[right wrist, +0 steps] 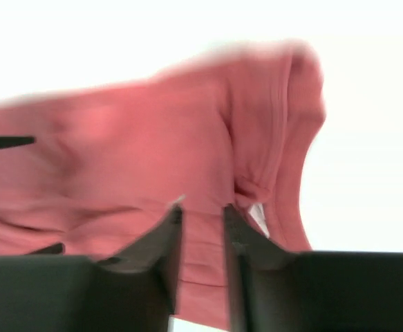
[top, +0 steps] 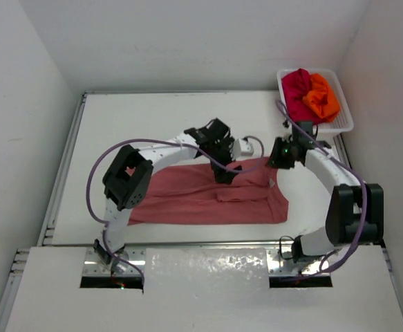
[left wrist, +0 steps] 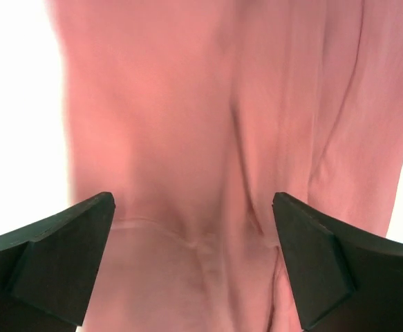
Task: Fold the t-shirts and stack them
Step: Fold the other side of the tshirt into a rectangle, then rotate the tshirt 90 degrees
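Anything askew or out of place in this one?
The pink t-shirt lies unevenly on the table: its right end is rumpled and partly doubled over. The red t-shirt and orange t-shirt sit bunched, unfolded, in the basket.

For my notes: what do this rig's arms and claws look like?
Both the left arm and right arm have white links with bulky black joint housings. A purple cable loops along each. Claw fingers are black, wedge-shaped.

We see our left arm (top: 161,149) and right arm (top: 322,163) as white links joined by bulky black housings, each trailed by a looping purple cable (top: 92,181). The left claw (left wrist: 194,266) and right claw (right wrist: 201,216) have matte black, wedge-shaped fingers (left wrist: 63,256).
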Available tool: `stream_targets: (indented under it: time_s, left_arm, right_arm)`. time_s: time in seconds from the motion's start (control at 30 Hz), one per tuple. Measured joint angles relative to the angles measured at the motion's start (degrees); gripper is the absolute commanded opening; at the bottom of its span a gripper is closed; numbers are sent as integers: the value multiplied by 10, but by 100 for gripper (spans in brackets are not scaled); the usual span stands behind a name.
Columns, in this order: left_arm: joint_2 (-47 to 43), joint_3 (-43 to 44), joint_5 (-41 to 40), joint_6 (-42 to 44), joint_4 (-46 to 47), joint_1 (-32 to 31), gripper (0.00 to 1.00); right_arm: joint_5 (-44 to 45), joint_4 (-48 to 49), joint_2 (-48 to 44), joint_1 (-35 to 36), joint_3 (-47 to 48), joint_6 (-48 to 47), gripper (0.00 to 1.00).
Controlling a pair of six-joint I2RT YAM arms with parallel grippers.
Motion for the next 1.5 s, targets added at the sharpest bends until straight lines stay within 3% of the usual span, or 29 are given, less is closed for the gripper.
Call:
stream_targets:
  time_s: [0.03,0.2,0.3,0.33,0.37,0.4,0.47,0.53,0.57,0.6,0.67,0.7,0.83,0.97,1.07,1.3,1.5]
  left_arm:
    - [2,38,-1,-6,-17,3,100]
    - [-10,214,3,-18,-66,15,100]
    - [-57,212,22,-40,-90,42,96]
    - [-80,192,30,-52,-93,63,90]
    - [-103,169,33,-63,-97,90,65]
    - [-125,142,34,-74,-102,134,48]
    - [-150,95,10,-88,-106,239,27]
    - [-153,47,-23,-90,-106,358,34]
    - [-150,21,-44,-90,-103,416,53]
    - [-148,-9,-64,-85,-102,471,61]
    - [-148,-66,-103,-83,-108,541,73]
    - [-149,-90,-120,-80,-110,556,73]
    - [-151,-174,-155,-75,-90,533,73]
    - [-151,-228,-178,-80,-45,505,71]
    - [-151,-255,-202,-86,-14,507,69]
    - [-164,-285,-219,-91,13,547,72]
    - [-203,-289,-224,-90,16,605,72]
  right_arm:
    - [3,-23,-12,-2,32,-9,41]
    - [35,-103,-87,-36,80,-18,58]
    - [69,-154,-133,-63,20,-7,63]
    - [76,-174,-147,-68,-9,-2,63]
    - [80,-190,-157,-70,-35,4,63]
    - [81,-200,-167,-70,-64,12,63]
    - [78,-217,-179,-70,-113,26,63]
    - [74,-221,-183,-70,-150,40,61]
    - [74,-219,-183,-70,-163,46,61]
    - [73,-213,-183,-70,-176,50,60]
    - [74,-197,-179,-70,-197,57,55]
    - [74,-188,-174,-70,-203,61,51]
    - [75,-142,-134,-70,-220,68,36]
    - [70,-128,-96,-71,-209,74,13]
    - [63,-124,-61,-71,-185,74,4]
    - [58,-107,56,-70,-77,67,0]
    - [84,-86,247,-47,179,57,0]
